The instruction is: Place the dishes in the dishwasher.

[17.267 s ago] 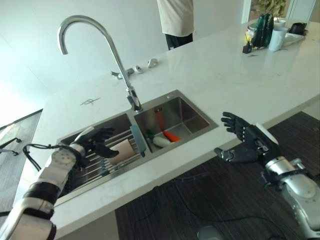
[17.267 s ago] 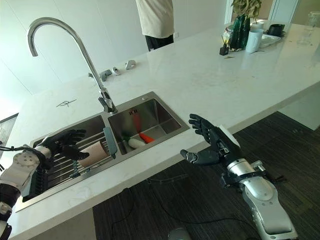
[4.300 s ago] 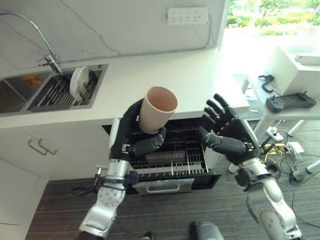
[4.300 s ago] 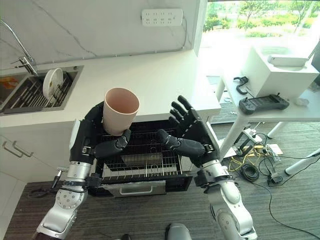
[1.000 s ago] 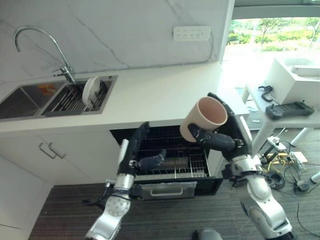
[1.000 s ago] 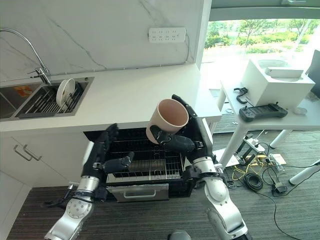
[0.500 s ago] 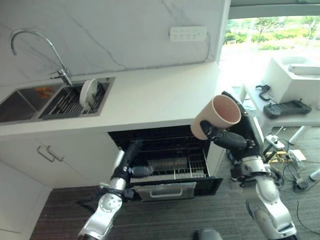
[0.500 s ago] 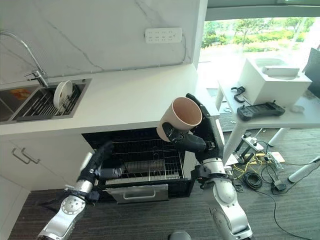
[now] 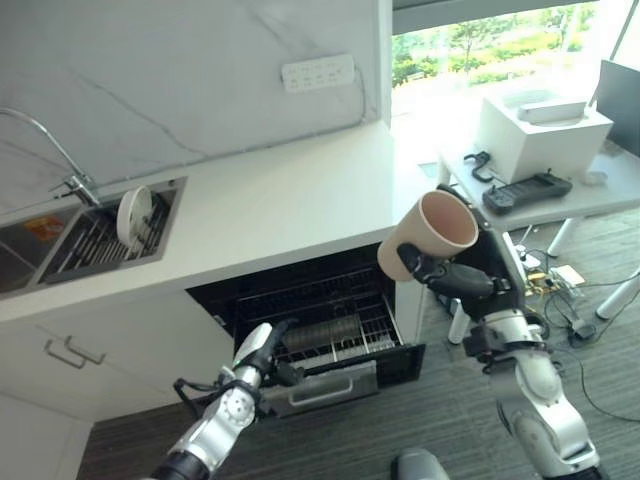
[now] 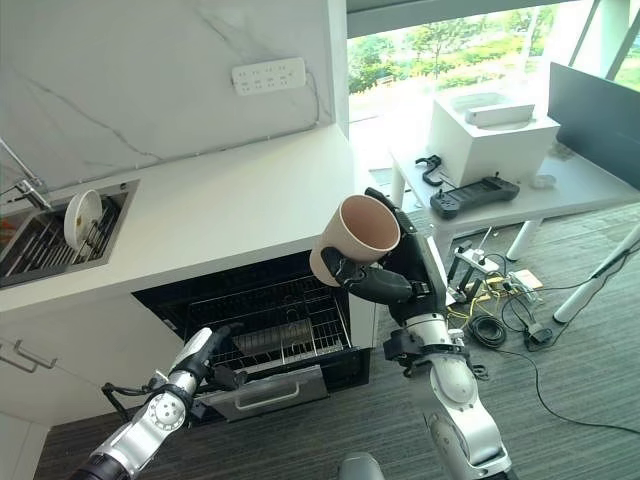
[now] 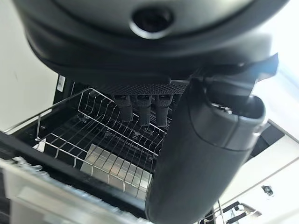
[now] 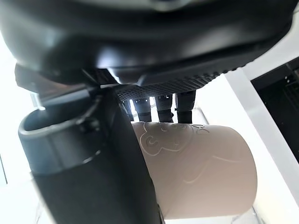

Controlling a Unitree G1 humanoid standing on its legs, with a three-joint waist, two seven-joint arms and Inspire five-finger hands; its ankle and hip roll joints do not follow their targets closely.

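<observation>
Since half a second ago the left robot hand (image 9: 262, 352) has sunk lower, to the front edge of the pulled-out dishwasher rack (image 9: 320, 340), while the right robot hand (image 10: 392, 270) keeps the cup (image 10: 352, 240) aloft at about the same height beside the surface (image 10: 200, 215). In the right wrist view its fingers (image 12: 161, 106) and thumb are curled round the pink cup (image 12: 196, 170); the left hand's fingers (image 11: 140, 108) hang fairly straight over the wire rack (image 11: 103, 149), holding nothing.

The carry is done, I judge, and the loading step is in hand. Next the cup must come down and leftward over the rack, then be turned mouth-down.

Its long axis is tilted now (mouth up and toward the camera, base down and away).

A plate (image 9: 131, 216) waits in the sink (image 9: 60, 250).
</observation>
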